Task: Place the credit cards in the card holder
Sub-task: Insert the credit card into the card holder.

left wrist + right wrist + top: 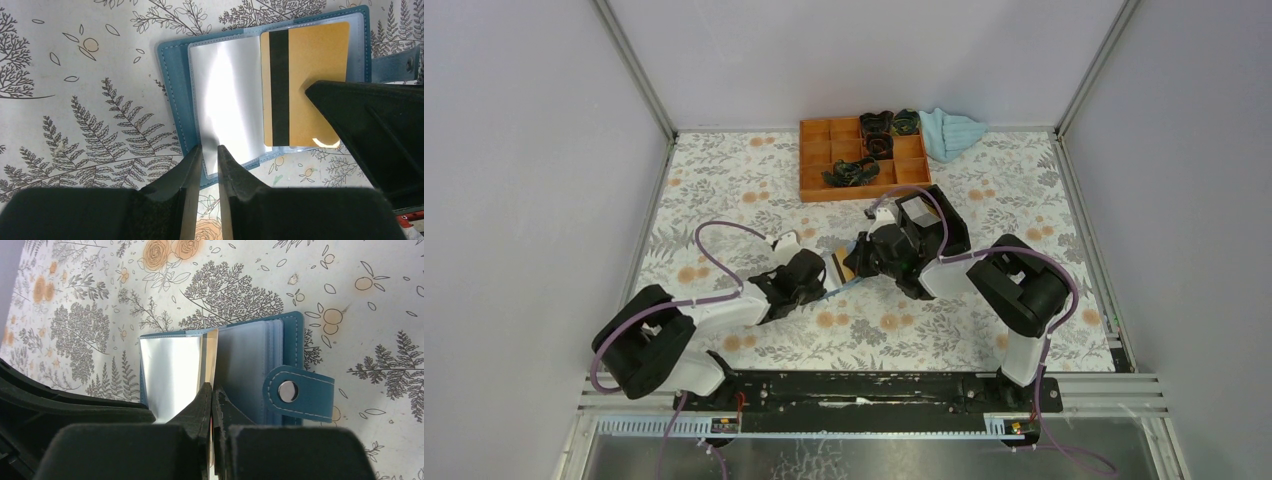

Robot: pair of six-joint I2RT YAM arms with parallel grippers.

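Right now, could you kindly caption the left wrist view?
Left claw is slightly open at the edge of the open card holder; right claw holds a tan card.

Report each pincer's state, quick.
Left pincer: slightly open at the edge of the card holder.
Right pincer: closed on the tan credit card.

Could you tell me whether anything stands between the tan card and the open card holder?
Nothing visible does. The card holder lies open, the left gripper is slightly open at its edge, and the right gripper holds the tan card against its pages.
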